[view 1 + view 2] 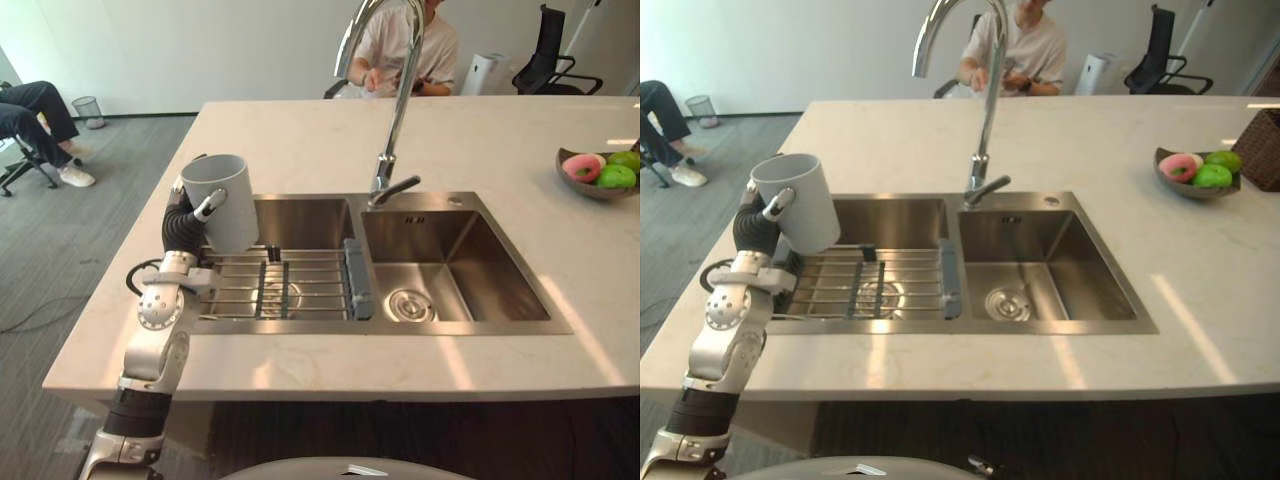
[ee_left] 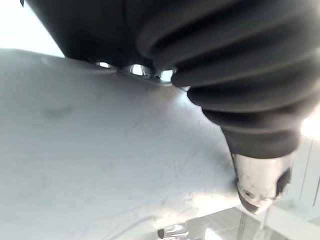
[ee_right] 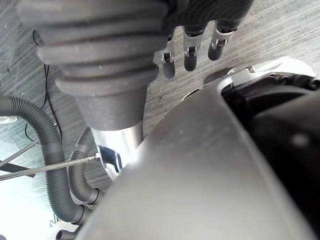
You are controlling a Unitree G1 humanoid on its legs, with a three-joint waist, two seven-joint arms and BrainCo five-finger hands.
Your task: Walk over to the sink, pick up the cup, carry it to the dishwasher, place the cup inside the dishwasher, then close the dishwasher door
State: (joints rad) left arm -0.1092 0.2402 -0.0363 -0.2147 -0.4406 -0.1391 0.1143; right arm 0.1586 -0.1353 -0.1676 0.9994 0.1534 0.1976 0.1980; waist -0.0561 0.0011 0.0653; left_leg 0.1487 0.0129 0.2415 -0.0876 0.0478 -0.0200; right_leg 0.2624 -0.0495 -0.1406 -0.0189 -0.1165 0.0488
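Cup grasped, carry step starting. Left hand [image 1: 183, 222] curled round pale grey cylindrical cup [image 1: 222, 200], thumb on wall, cup held tilted above left edge of stainless steel double sink [image 1: 450, 200], over wire rack [image 1: 290, 280]. Right hand [image 3: 191, 50] low by floor, fingers slack. Next move likely: turn from pale stone countertop [image 1: 300, 140], walk to dishwasher, keep cup steady.

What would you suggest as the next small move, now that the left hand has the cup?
Probably draw the cup back over the counter edge, away from the sink. The left hand grips it, apparently clear of the rack, so carrying can begin.
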